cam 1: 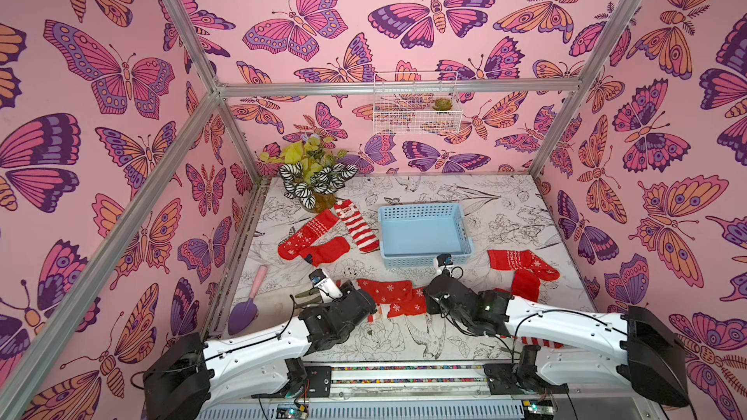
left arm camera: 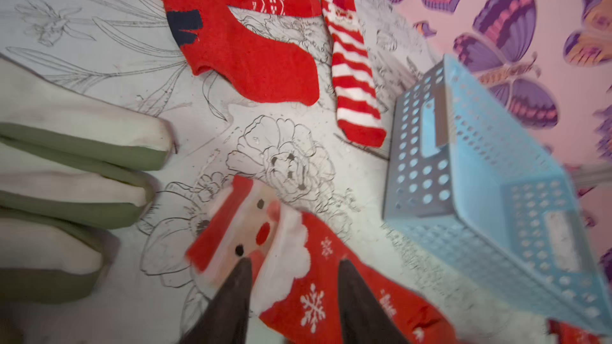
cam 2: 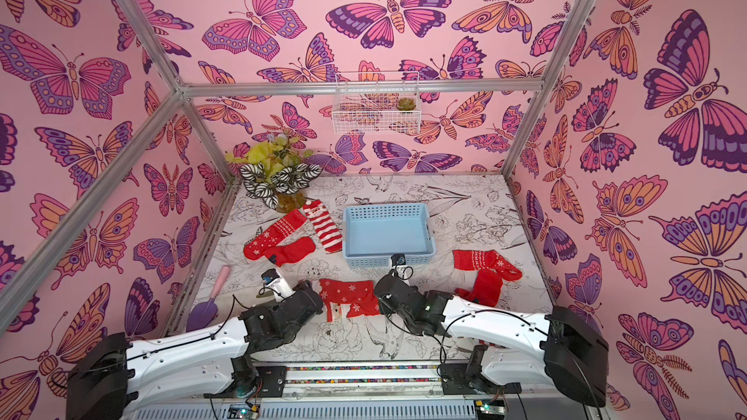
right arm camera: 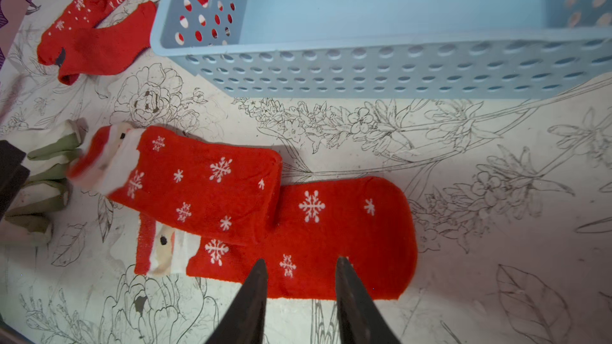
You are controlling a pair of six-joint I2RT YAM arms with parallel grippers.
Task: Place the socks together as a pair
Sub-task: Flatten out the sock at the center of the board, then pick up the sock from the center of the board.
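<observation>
Right wrist view: two red socks with white snowflakes and Santa-face cuffs lie in the table's near middle, in front of the blue basket [right arm camera: 364, 67]. The upper Santa sock [right arm camera: 205, 186] lies across the lower Santa sock [right arm camera: 331, 236], both cuffs at the same end, the upper one skewed and its cuff blurred. The right gripper [right arm camera: 302, 279] hangs over the lower sock's red foot, jaws partly apart, pinching nothing. In the left wrist view the left gripper [left arm camera: 294, 279] stands with jaws well apart astride the upper sock's white beard, not clamped on it. Near that cuff lies a cream glove [left arm camera: 82, 147] with olive-green fingertips.

In a top view a striped Santa sock [cam 1: 355, 228], a white-patterned sock [cam 1: 305, 234] and a plain red sock [cam 1: 327, 252] with a dark figure lie left of the basket. Two more red socks [cam 1: 521, 264] overlap to its right.

The table cover [cam 1: 505, 212] is white with line-drawn flowers and birds. A purple trowel [cam 1: 242, 311] with a pink handle lies at the left edge, and a potted plant [cam 1: 315, 179] fills the far left corner. Pink butterfly wallpaper [cam 1: 364, 14] covers the walls, and a white wire basket [cam 1: 416, 115] on the back wall holds a small succulent [cam 1: 442, 104]
</observation>
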